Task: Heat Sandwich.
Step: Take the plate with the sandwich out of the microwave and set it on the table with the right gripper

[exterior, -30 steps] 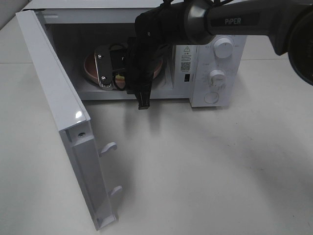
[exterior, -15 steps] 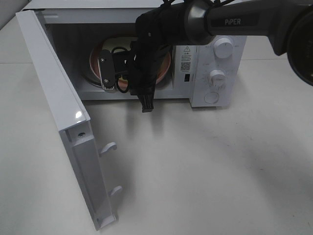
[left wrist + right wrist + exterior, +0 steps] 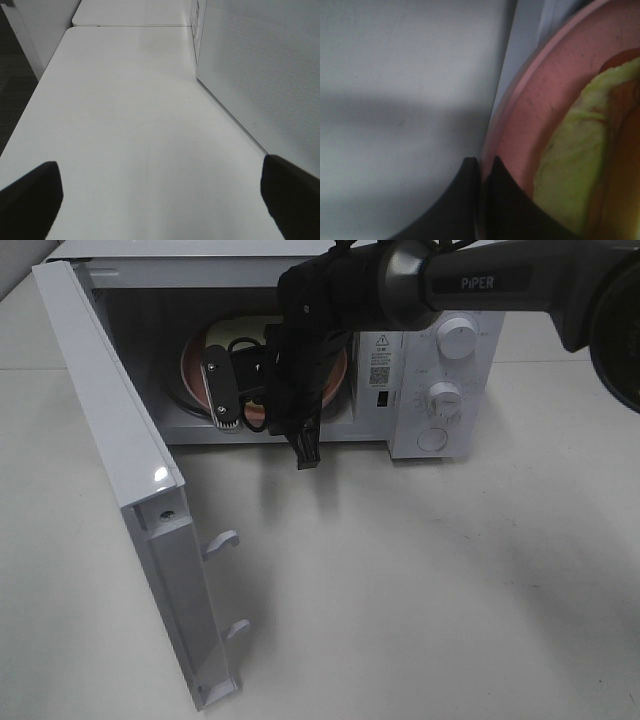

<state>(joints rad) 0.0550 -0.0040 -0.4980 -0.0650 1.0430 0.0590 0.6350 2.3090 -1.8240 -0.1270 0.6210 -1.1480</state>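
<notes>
Since the earlier frame, the right gripper (image 3: 228,420) had shifted slightly right and lower in the microwave opening, and more of the pink plate (image 3: 335,375) showed behind the arm. Right wrist view: the two dark fingertips (image 3: 470,172) were clenched on the plate's rim (image 3: 492,145), one on either side of its edge, low centre of frame. The sandwich (image 3: 570,170) lay on the plate at right of that frame, its green-yellow filling visible; in the high view the arm partly hid it.

Plate sat inside the microwave (image 3: 440,380) cavity, upper centre of the high view. The door (image 3: 120,470) stood wide open along the left.

The left gripper (image 3: 160,200) hung spread wide and empty over bare table (image 3: 125,100), the microwave's side panel at right of its view.

Progress, as judged: sandwich and plate in the cavity, loading nearly done. Left: release the rim, pull the arm out, shut the door, set the dials (image 3: 458,338).
</notes>
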